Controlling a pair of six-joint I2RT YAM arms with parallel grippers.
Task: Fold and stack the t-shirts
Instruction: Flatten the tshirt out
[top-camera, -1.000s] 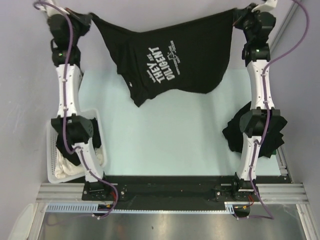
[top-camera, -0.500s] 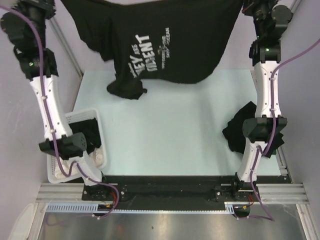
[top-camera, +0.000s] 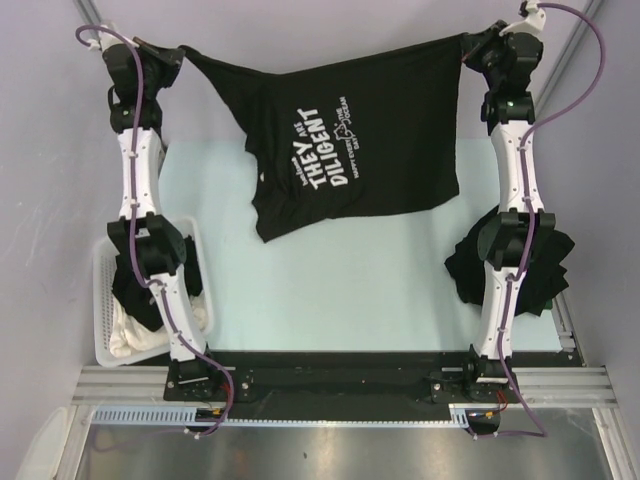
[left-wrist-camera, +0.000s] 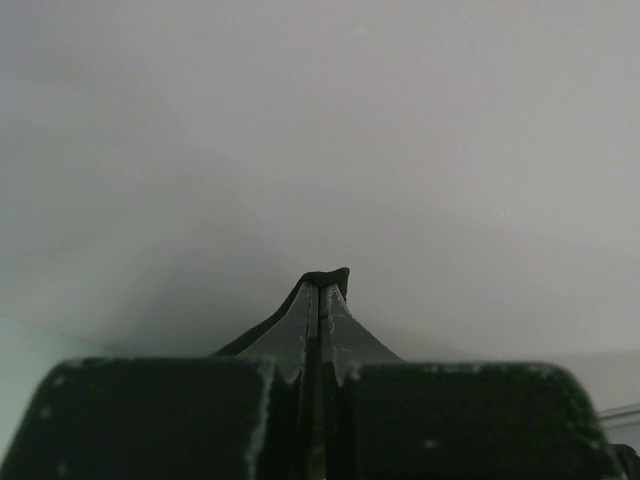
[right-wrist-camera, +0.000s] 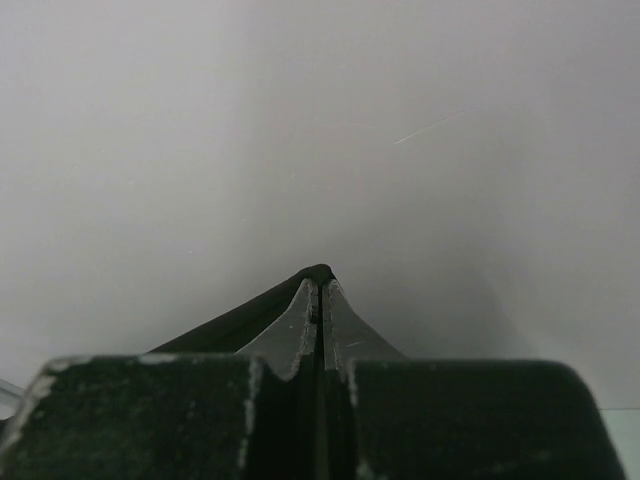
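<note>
A black t-shirt (top-camera: 350, 140) with white lettering hangs stretched between both grippers over the far end of the table, its lower edge down near the surface. My left gripper (top-camera: 178, 52) is shut on its left top corner. My right gripper (top-camera: 468, 45) is shut on its right top corner. In the left wrist view the left gripper (left-wrist-camera: 322, 286) pinches a lip of black t-shirt fabric (left-wrist-camera: 330, 273). The right wrist view shows the right gripper (right-wrist-camera: 318, 281) closed on a black t-shirt edge (right-wrist-camera: 250, 318). More black t-shirts (top-camera: 545, 270) lie heaped at the right edge, partly behind the right arm.
A white lattice basket (top-camera: 103, 300) stands at the near left, holding dark fabric and a white cloth (top-camera: 135, 335). The pale green table (top-camera: 340, 290) lies between basket and heap. Grey walls close in the far side and both sides.
Both arms swung up with the shirt half a second ago and have come back. The shirt now hangs flatter and more spread, lettering upright.
</note>
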